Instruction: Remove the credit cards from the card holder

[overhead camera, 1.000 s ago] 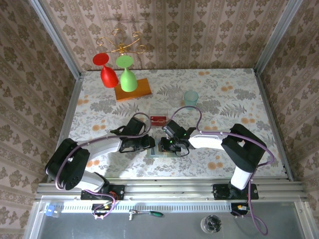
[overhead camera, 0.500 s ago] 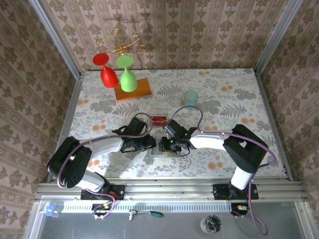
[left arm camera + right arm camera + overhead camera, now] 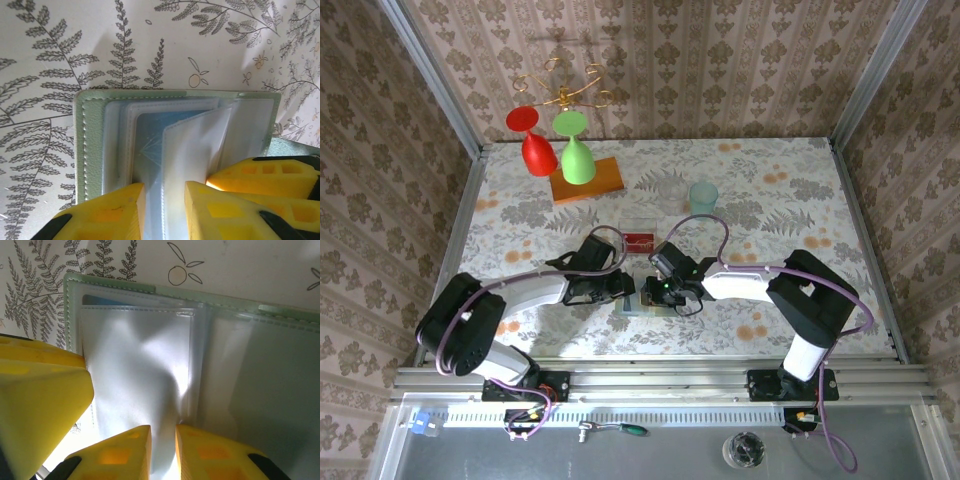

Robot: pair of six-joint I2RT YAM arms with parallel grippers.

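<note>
Green card holder (image 3: 82, 145), open table (image 3: 50, 40) alongside.

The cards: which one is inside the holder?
The blue card, behind a clear pocket of the holder; the red card lies out on the table.

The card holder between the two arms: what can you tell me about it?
The card holder is a sage-green bifold with stitched edges, lying open on the fern-print table. Inside are clear, floppy plastic pockets; a blue card shows through one. The left gripper and right gripper each straddle a raised pocket leaf; whether they pinch it is unclear.
</note>
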